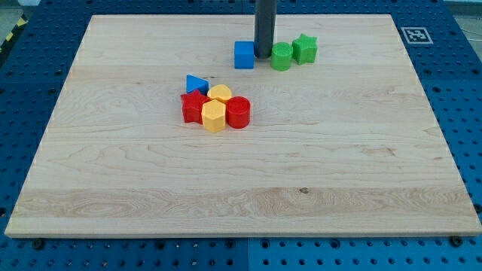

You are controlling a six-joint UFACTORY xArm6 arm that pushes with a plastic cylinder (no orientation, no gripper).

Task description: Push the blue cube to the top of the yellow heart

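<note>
The blue cube (244, 55) sits near the view's top, a little right of centre. My tip (263, 56) rests on the board right beside the cube's right face, between the cube and a green cylinder (282, 56). The yellow heart (220, 93) lies lower and to the left in a tight cluster, with a blue triangle (196, 83) at its upper left. The cube is above and to the right of the heart, a clear gap apart.
A green star (305, 49) touches the green cylinder's right side. In the cluster, a red star (193, 108), a yellow hexagon (214, 117) and a red cylinder (238, 112) sit just below the heart. The wooden board (339, 173) lies on a blue perforated table.
</note>
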